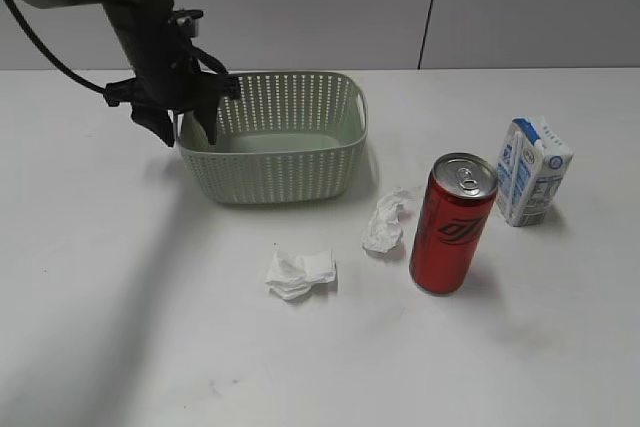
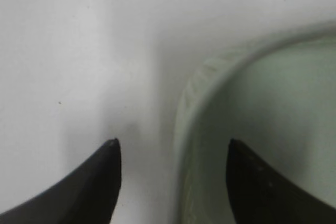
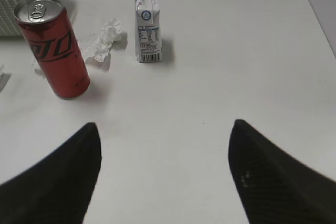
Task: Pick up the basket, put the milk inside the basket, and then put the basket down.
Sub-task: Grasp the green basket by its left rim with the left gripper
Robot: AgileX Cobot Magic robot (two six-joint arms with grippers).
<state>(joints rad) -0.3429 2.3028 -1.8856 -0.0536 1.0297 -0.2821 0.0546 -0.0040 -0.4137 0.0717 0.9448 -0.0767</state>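
At upper left of the exterior view, the left gripper [image 1: 188, 125] is spread astride the left rim of the pale sage-green slotted plastic basket [image 1: 290, 152], judged light and stiff. At right, the small white-and-blue milk carton [image 1: 533, 170] stands upright; the right gripper [image 3: 164, 174] is spread, holding nothing.

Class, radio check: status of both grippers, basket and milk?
Left gripper open, straddling basket rim. Right gripper open, clear of milk. Can and tissues beside milk.
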